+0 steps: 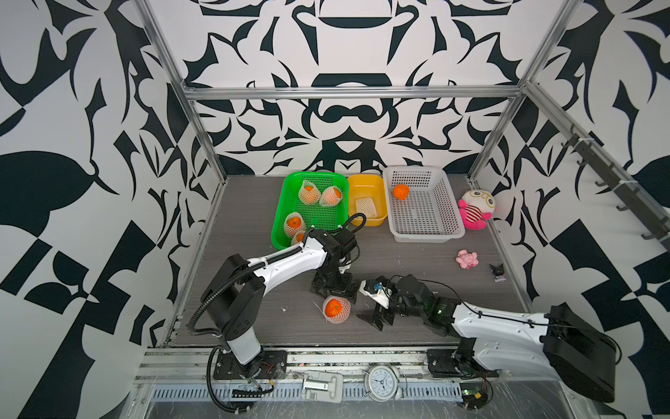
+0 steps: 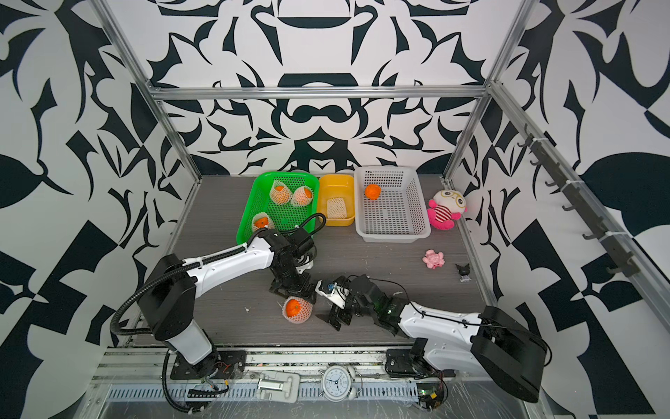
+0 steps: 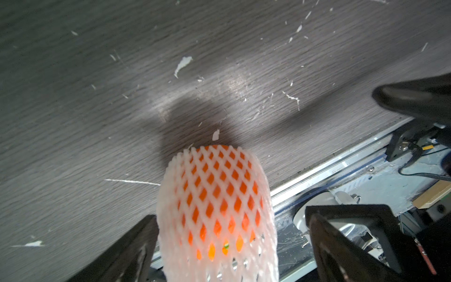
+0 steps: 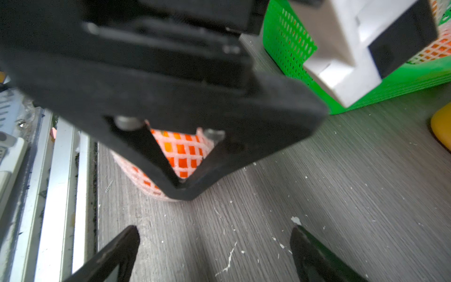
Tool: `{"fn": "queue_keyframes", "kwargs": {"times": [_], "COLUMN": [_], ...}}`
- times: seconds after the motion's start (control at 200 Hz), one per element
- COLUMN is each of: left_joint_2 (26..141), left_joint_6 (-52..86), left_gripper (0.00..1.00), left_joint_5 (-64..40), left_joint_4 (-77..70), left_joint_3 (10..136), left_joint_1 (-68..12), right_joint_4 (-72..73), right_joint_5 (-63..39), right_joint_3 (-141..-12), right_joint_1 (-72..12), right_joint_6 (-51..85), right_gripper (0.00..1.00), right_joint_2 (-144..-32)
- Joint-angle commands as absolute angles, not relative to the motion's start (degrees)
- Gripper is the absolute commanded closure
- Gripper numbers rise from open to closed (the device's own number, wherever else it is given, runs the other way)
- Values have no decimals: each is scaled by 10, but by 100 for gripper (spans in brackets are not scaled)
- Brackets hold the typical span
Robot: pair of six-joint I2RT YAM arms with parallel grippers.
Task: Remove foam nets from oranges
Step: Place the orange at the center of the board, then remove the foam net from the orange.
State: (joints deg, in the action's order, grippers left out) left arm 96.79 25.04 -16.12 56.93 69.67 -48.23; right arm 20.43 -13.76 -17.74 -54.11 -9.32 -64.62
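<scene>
One orange in a white foam net (image 1: 336, 308) (image 2: 297, 309) lies on the grey table near the front. My left gripper (image 1: 335, 294) (image 3: 231, 244) hangs just over it, open, with the netted orange (image 3: 217, 207) between its fingers; one finger (image 3: 131, 249) is at the net, the other stands apart. My right gripper (image 1: 377, 319) (image 4: 214, 232) is open and empty just right of that orange, low over the table. Several netted oranges (image 1: 309, 192) lie in the green basket (image 1: 279, 217). A bare orange (image 1: 400, 191) sits in the white basket (image 1: 427, 235). A flat foam net (image 1: 365, 206) lies in the yellow tub (image 1: 366, 180).
A plush doll (image 1: 475, 210), a pink toy (image 1: 467, 258) and a small black figure (image 1: 496, 272) sit along the right side. An alarm clock (image 1: 380, 382) stands on the front rail. White foam scraps (image 3: 183, 64) litter the table.
</scene>
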Motion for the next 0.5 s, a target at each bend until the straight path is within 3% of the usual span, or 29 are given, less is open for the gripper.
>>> {"fn": "queue_keyframes", "kwargs": {"times": [0.0,0.495], "left_joint_2": [942,892], "left_joint_6": [248,274], "left_gripper": [0,0], "left_joint_5": [-174,-203], "left_joint_4": [559,505], "left_joint_3": [684,640], "left_joint_1": [-478,-465], "right_joint_4": [228,376], "right_joint_5": [-165,-215], "right_joint_3": [-199,-192], "right_joint_1": [-544,-548], "right_joint_6": [-101,-87], "right_gripper": [0,0], "right_joint_2": [-645,-735]}}
